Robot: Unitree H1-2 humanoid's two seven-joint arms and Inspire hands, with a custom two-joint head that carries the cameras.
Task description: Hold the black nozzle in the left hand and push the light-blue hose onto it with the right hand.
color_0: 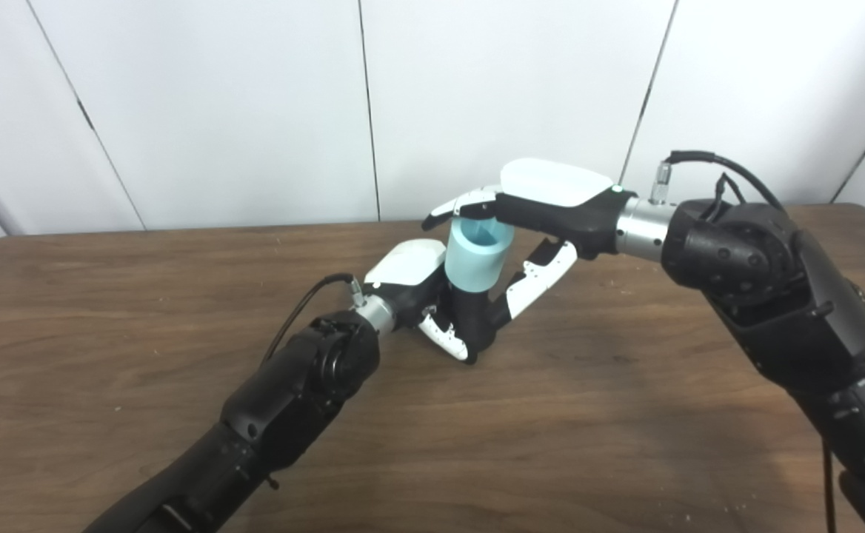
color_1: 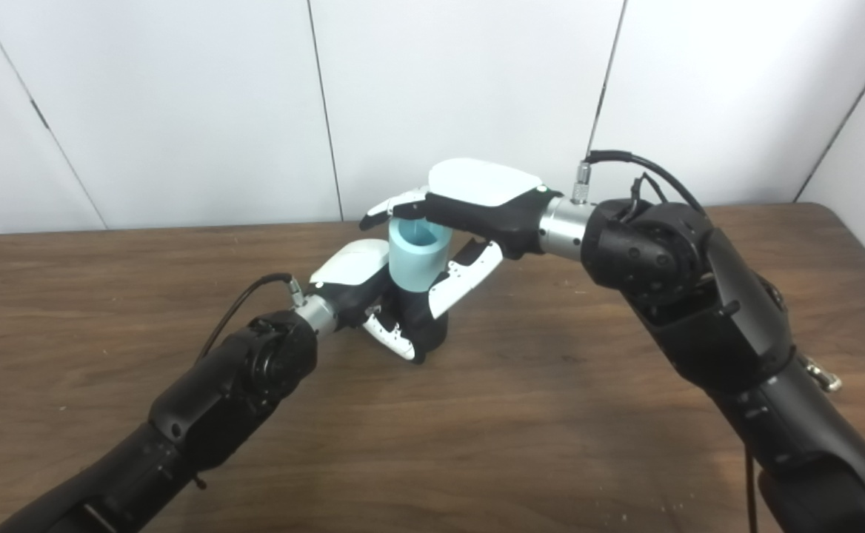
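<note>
Near the middle of the frame, your left hand is curled around the black nozzle, bracing it upright on the wooden table so it cannot tip under a push. Just above, your right hand wraps the light-blue hose, fingers behind it and thumb in front, palm to the right of its open top, likely to press straight down. The hose appears already seated on the nozzle's top; how deep is hidden.
</note>
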